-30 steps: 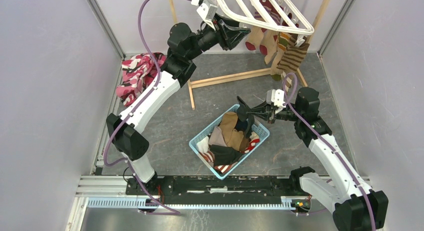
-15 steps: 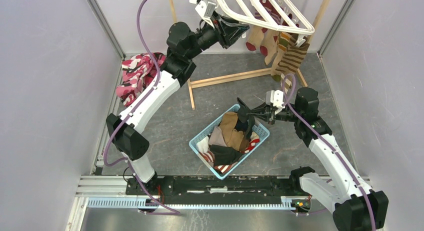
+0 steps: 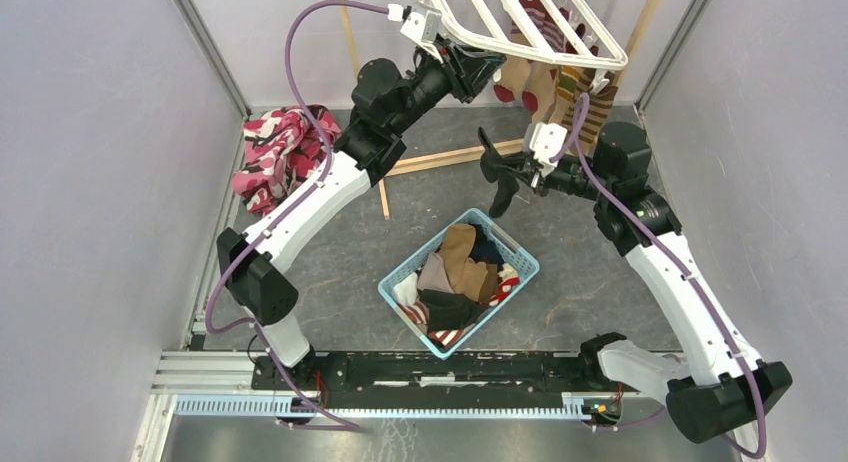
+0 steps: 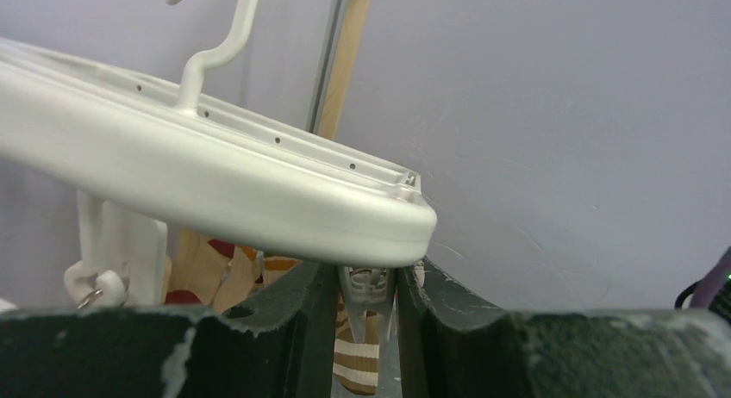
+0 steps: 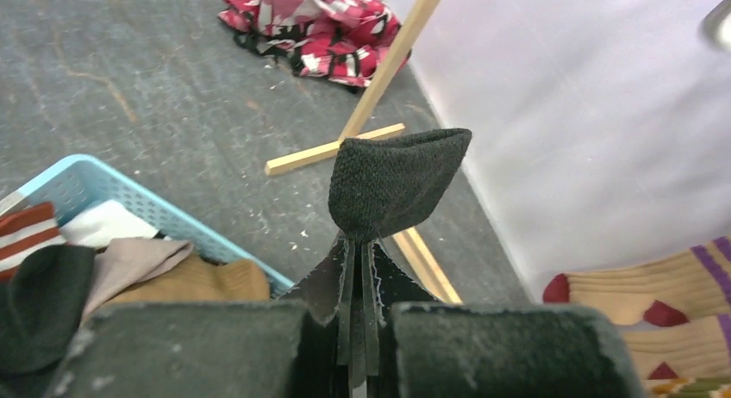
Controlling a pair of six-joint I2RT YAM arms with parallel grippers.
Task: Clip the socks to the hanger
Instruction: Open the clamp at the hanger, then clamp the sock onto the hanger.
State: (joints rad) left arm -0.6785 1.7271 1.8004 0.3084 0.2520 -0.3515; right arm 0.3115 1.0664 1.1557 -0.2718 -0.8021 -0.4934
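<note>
Currently, right jaws pinching black sock [image 5: 392,183], left jaws closed on clip [image 4: 366,286] under hanger [image 4: 215,191].

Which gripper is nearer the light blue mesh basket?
Right. The right gripper, holding a black sock, hangs just beyond the basket; the left gripper is up at the white plastic hanger.

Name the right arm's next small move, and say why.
Probably raise the black sock toward the white clip under the hanger's corner. The right gripper is shut on the sock, clear of the blue basket, and the left gripper pinches that clip, seemingly to open it.
</note>
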